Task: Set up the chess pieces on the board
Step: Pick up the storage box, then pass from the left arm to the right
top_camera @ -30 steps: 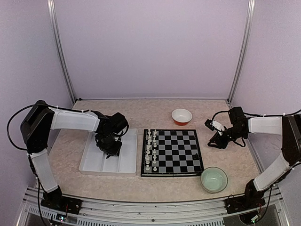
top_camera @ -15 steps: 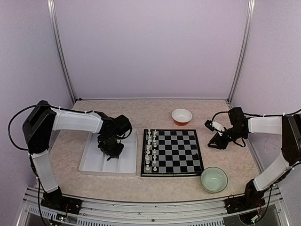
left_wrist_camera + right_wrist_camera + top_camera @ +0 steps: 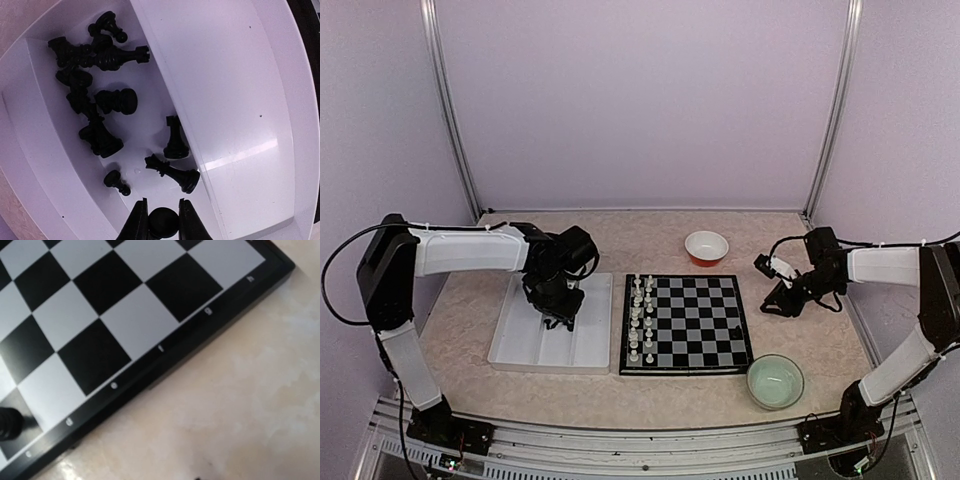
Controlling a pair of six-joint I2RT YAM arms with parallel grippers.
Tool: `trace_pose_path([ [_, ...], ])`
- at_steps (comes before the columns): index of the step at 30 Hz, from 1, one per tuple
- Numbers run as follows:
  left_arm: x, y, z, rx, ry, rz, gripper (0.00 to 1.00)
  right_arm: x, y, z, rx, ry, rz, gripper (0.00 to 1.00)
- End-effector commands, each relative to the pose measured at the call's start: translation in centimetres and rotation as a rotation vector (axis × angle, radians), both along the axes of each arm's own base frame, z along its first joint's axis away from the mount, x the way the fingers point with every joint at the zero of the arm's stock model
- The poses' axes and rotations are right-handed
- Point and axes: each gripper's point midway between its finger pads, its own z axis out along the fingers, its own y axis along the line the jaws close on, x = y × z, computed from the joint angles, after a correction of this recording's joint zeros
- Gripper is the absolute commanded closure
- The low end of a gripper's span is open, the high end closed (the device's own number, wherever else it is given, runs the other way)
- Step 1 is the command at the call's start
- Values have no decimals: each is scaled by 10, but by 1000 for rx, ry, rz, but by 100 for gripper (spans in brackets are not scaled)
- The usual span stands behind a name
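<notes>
So the black piece (image 3: 162, 224) in play right now is pinched between the fingers of the left hand (image 3: 162, 216), round top showing, looks like a pawn. It sits low over the white tray (image 3: 235, 80), at 9 o'clock from the board (image 3: 695, 325). Whether it's clear of the tray floor I honestly can't tell.

The loose black pieces (image 3: 117, 100) lie tipped over in a heap in the same tray compartment, up at 11 o'clock from the fingers.

On the board, the white pieces (image 3: 640, 315) fill the two files at its 9 o'clock edge. There's a lone black piece (image 3: 7, 422) standing on the edge row of the 3 o'clock side.

So I'd say we're mid pick-up for the black side. Next move: lift straight up, keep it by the tray, and hand it to the right hand as that reaches over.

The right hand (image 3: 782, 296) hangs over the worktop (image 3: 650, 245) at 3 o'clock off the board. Can't tell if it's open or closed.
</notes>
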Motion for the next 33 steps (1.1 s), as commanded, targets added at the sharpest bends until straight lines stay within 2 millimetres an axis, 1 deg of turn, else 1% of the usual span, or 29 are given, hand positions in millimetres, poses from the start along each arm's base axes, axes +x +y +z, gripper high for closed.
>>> trace_pose_path([
  [1, 9, -4, 19, -99, -39, 45, 88, 3, 16, 23, 52, -30, 37, 71],
  [4, 19, -9, 34, -194, -64, 71, 87, 3, 34, 48, 50, -107, 87, 72],
  [6, 25, -11, 41, -258, -68, 87, 87, -4, 63, 71, 32, -192, 191, 73],
  [9, 27, -15, 44, -357, -33, 103, 87, -17, 108, 109, -31, -367, 358, 73],
  [10, 27, -17, 45, -387, -19, 105, 87, -23, 127, 121, -49, -427, 420, 73],
  [12, 28, -19, 48, -434, 7, 114, 87, -35, 165, 139, -82, -506, 537, 73],
  [13, 28, -21, 49, -458, 25, 114, 87, -42, 184, 145, -99, -534, 591, 74],
  [15, 27, -23, 50, -499, 62, 116, 87, -54, 224, 147, -145, -604, 701, 75],
  [18, 26, -24, 52, -528, 109, 116, 87, -75, 276, 137, -256, -751, 856, 76],
  [21, 23, -26, 55, -562, 152, 114, 87, -86, 315, 124, -356, -898, 941, 77],
  [22, 22, -28, 56, -577, 164, 115, 87, -90, 327, 117, -378, -932, 965, 77],
  [24, 16, -30, 55, -601, 201, 120, 87, -95, 345, 113, -406, -999, 987, 75],
  [27, 5, -34, 52, -637, 253, 126, 87, -103, 365, 109, -431, -1087, 1006, 71],
  [29, -1, -36, 52, -658, 277, 122, 87, -107, 375, 104, -455, -1144, 1010, 70],
  [33, -6, -40, 50, -692, 306, 126, 87, -107, 391, 100, -500, -1281, 964, 70],
])
